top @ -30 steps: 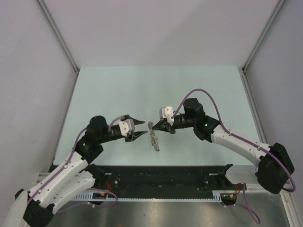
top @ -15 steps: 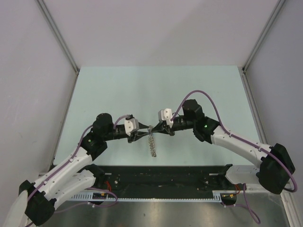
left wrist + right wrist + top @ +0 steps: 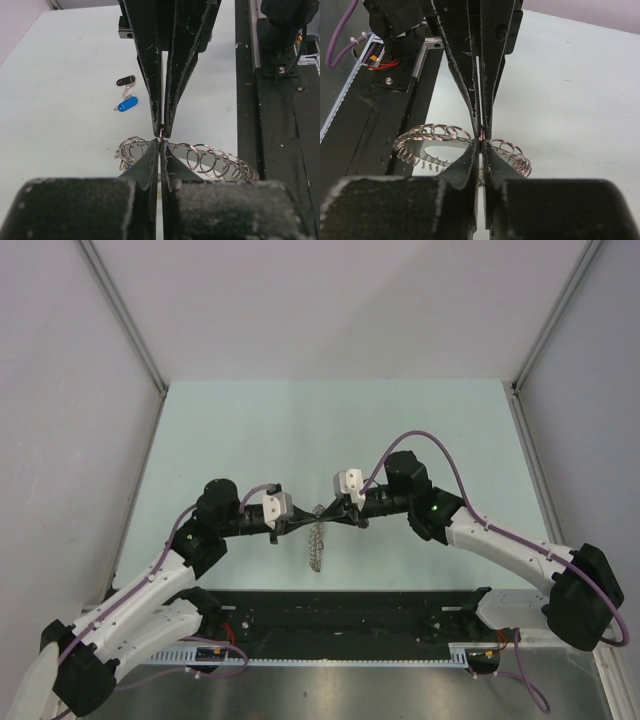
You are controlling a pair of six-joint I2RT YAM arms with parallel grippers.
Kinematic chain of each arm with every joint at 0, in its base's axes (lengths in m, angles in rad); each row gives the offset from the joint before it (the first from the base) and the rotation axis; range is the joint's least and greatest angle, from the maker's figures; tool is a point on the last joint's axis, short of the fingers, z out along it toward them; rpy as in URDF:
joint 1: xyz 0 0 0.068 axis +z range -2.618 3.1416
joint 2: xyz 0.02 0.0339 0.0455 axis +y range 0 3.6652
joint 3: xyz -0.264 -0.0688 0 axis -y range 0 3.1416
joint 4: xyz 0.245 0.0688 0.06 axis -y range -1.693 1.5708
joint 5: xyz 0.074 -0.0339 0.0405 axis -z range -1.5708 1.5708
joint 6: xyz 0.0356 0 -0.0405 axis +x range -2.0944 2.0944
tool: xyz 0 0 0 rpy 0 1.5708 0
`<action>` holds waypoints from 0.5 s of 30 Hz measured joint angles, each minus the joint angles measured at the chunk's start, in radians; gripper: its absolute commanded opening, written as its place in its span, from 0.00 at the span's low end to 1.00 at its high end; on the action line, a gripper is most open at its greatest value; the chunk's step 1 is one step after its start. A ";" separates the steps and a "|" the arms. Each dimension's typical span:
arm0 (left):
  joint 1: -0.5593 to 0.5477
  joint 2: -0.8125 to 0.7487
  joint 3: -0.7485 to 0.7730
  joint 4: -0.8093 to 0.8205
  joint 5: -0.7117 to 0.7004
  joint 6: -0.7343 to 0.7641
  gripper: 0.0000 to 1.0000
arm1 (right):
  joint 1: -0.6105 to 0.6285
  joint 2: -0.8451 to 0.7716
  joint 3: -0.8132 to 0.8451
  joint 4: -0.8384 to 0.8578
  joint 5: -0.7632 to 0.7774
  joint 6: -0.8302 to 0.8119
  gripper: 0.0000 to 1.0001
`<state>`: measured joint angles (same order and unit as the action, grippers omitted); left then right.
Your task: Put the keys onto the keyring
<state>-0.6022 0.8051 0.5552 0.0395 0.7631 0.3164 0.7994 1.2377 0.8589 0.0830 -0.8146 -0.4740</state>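
The keyring (image 3: 315, 545) is a flat grey ring edged with many small wire loops, and it hangs between the two gripper tips above the table. My left gripper (image 3: 305, 519) and right gripper (image 3: 327, 511) meet tip to tip, both shut on one small loop at the ring's top. In the left wrist view my left gripper (image 3: 161, 142) pinches just below the right fingers (image 3: 150, 75), with the keyring (image 3: 210, 160) spread behind. In the right wrist view my right gripper (image 3: 481, 145) holds the keyring (image 3: 432, 134). A black key (image 3: 126, 80) and a blue key (image 3: 127, 104) lie on the table. No yellow key shows.
The pale green table (image 3: 250, 430) is walled by grey panels on three sides. A black rail with wiring (image 3: 340, 615) runs along the near edge by the arm bases, and it also shows in the left wrist view (image 3: 285, 125).
My left gripper has moved right and shut on the keyring that the right gripper was holding. The ring has swung from slanting right to hanging below the two tips.
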 measured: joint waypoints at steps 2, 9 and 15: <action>0.000 -0.001 0.000 0.000 0.000 0.004 0.00 | 0.002 0.000 0.000 0.007 0.012 0.033 0.31; 0.000 -0.058 -0.034 -0.003 -0.021 0.035 0.00 | 0.015 -0.060 0.002 0.016 0.167 0.191 0.60; 0.000 -0.061 -0.022 -0.080 -0.070 0.107 0.00 | -0.036 -0.181 -0.016 0.010 0.333 0.316 0.70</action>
<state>-0.6022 0.7441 0.5335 -0.0406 0.6933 0.4232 0.7635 1.0565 0.8433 0.0933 -0.4816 -0.1577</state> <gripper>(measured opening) 0.007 0.641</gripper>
